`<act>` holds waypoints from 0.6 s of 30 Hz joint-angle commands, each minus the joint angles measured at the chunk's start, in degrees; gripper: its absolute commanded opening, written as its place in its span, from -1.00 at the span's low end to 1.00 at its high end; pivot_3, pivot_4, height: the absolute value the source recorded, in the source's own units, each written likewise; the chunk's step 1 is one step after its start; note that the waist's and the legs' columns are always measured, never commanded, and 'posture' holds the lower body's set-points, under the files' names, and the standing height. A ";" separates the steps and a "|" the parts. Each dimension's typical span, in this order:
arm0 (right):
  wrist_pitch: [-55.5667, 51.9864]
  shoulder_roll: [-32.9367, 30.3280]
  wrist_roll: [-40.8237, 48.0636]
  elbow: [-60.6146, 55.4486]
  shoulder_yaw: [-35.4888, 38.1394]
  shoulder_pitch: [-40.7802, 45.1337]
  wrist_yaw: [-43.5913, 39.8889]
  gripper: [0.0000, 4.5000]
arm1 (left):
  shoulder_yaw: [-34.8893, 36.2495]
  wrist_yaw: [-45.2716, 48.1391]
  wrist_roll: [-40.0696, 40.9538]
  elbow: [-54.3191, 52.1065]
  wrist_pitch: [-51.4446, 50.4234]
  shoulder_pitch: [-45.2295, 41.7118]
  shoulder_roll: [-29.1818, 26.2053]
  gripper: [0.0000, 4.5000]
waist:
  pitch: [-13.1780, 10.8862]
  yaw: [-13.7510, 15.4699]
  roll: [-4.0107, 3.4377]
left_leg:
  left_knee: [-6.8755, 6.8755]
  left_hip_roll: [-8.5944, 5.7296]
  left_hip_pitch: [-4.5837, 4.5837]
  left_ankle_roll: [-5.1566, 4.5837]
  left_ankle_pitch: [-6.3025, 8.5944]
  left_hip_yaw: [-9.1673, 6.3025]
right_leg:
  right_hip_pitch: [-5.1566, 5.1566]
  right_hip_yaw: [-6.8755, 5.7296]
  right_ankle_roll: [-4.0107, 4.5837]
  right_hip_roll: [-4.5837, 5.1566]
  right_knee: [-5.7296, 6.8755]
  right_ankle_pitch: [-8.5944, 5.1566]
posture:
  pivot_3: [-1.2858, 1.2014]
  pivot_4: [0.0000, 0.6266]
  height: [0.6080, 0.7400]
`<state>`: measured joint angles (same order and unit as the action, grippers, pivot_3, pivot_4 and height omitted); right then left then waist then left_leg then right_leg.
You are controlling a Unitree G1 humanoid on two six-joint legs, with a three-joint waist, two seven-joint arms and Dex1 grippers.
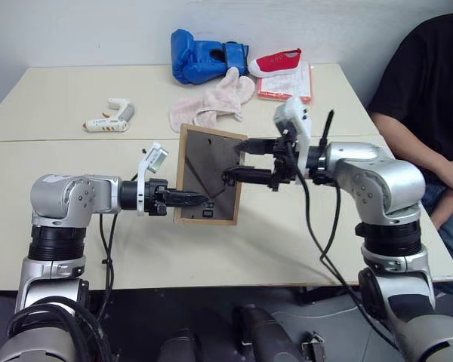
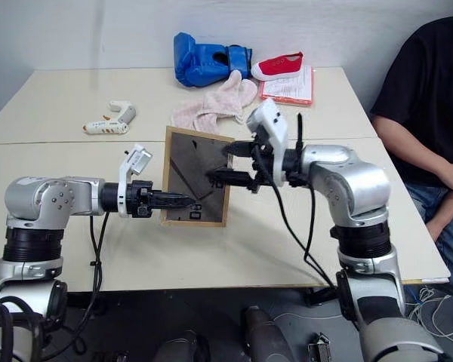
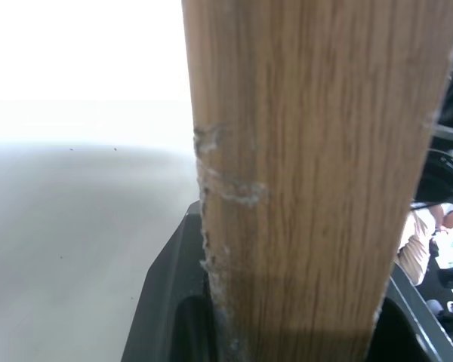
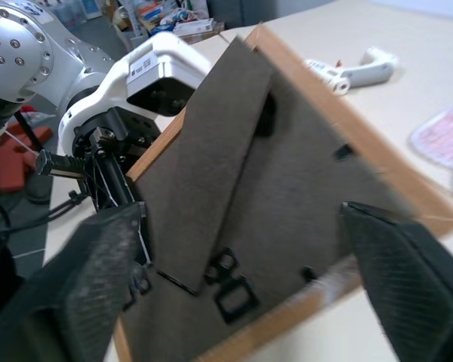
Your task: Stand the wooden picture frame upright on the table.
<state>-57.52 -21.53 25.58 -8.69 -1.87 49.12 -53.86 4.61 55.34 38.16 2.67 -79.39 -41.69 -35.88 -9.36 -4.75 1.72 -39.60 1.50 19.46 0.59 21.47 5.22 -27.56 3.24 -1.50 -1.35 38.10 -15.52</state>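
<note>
The wooden picture frame (image 1: 202,162) is held roughly upright over the table (image 1: 60,98), its dark grey back panel and swung-out stand (image 4: 219,151) facing me. My left gripper (image 1: 196,200) is shut on the frame's lower left edge, and the light wood (image 3: 302,173) sits between its fingers. My right gripper (image 1: 232,160) reaches in from the right at the frame's right edge. It is open, with fingers (image 4: 408,279) spread wide in front of the back panel. The picture side is hidden. I cannot tell whether the bottom edge touches the tabletop.
At the back of the table lie a blue boxing glove (image 1: 204,59), a red shoe (image 1: 275,62), a pink-edged clipboard (image 1: 287,87) and a pink cloth (image 1: 211,105). A white glue gun (image 1: 113,117) lies at the back left. A person (image 1: 423,90) sits at the right edge.
</note>
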 commanded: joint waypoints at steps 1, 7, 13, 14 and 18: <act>0.95 1.75 1.78 0.45 -0.53 2.54 1.86 1.00 | 2.71 -0.87 3.18 -3.27 0.13 -0.29 0.36 -0.45 | 0.00 0.04 0.00 | 0.00 0.01 0.05 0.00 0.00 0.00 | -0.03 -0.01 0.00 0.00 -0.02 0.00 | 0.03 -0.52 1.00; 1.49 4.64 3.63 0.15 -2.83 3.37 2.66 1.00 | 1.15 -0.88 3.43 -4.04 1.25 -0.87 -0.48 -0.45 | 0.00 0.01 0.00 | 0.00 0.02 0.12 -0.02 0.01 -0.02 | -0.06 -0.02 -0.01 0.00 -0.09 0.00 | 0.03 -0.52 1.00; 0.16 4.55 6.91 -3.89 -3.10 3.05 3.05 1.00 | -0.81 -1.35 1.12 -1.03 4.19 -1.12 -1.03 -0.45 | 0.00 0.02 0.00 | -0.01 0.02 0.12 -0.02 0.01 -0.02 | -0.06 -0.03 -0.01 0.01 -0.09 0.00 | 0.03 -0.52 1.00; -0.50 3.63 7.74 -4.83 -2.12 2.76 3.13 1.00 | -1.01 -1.18 0.88 -0.53 4.87 -0.92 -1.39 -0.45 | 0.00 0.02 0.00 | -0.01 0.03 0.12 -0.02 0.01 -0.02 | -0.06 -0.03 -0.01 0.00 -0.09 0.00 | 0.03 -0.52 1.00; -3.45 -1.97 11.73 -9.12 2.33 0.24 3.06 1.00 | -1.24 -0.75 0.48 1.28 6.66 -0.78 -2.50 -0.45 | 0.00 0.17 0.00 | 0.00 0.03 0.15 -0.02 0.01 -0.04 | -0.07 -0.04 -0.01 0.01 -0.13 0.00 | 0.03 -0.52 1.00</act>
<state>-60.10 -21.78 34.75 -14.42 -2.89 49.99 -50.48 2.13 53.68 38.18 3.76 -74.29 -41.56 -37.30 -9.36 -4.58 1.72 -39.60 1.53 19.60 0.55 21.50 5.18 -27.62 3.20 -1.50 -1.34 37.96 -15.52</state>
